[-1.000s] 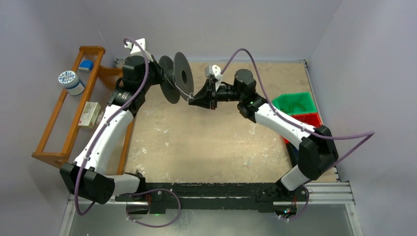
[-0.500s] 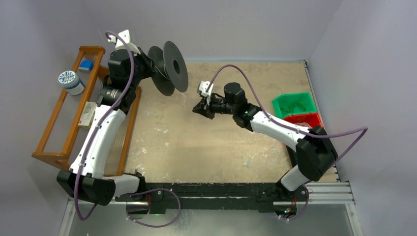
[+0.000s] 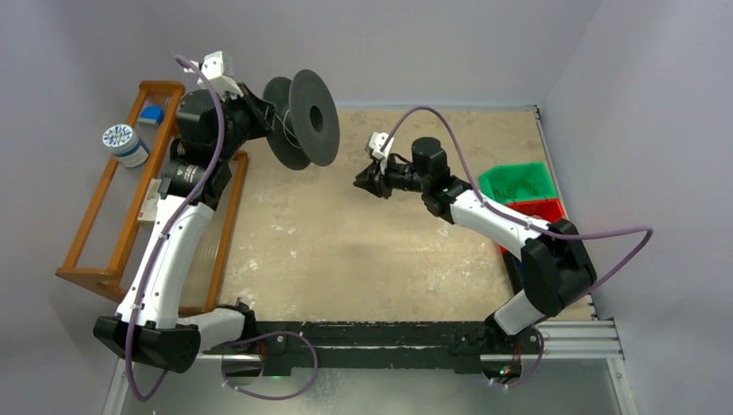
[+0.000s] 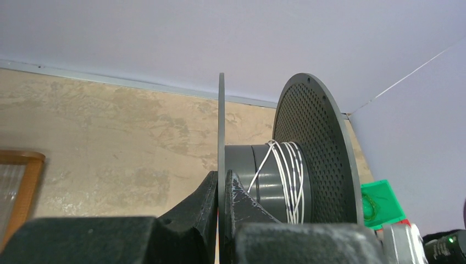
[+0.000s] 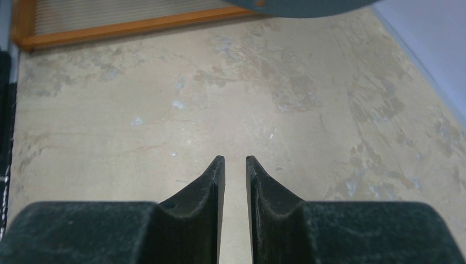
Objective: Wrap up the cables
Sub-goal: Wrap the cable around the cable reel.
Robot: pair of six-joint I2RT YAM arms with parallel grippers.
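Writing: none can be read. A blue-and-white pattern is seen on the tub (image 3: 124, 143) lid; the print on the small box (image 3: 157, 201) is too small to make out.
Cables (image 4: 286, 176): a few crossing turns of white wire are wound round the grey hub of the spool (image 4: 313, 148).
Left pincer (image 4: 221, 179): clamped on the spool's thin near flange, with the spool held above the table (image 3: 346, 251) at far left.
Right pincer (image 5: 235, 160): parted by a narrow gap, nothing between, over bare table.
Left wrist view: the perforated far flange and the windings are shown plainly.
Top view: the windings are barely made out. Tub and box are seen on the wooden rack (image 3: 95, 225), and the green bin (image 3: 519, 183) beside the red bin (image 3: 536, 210) at the right.
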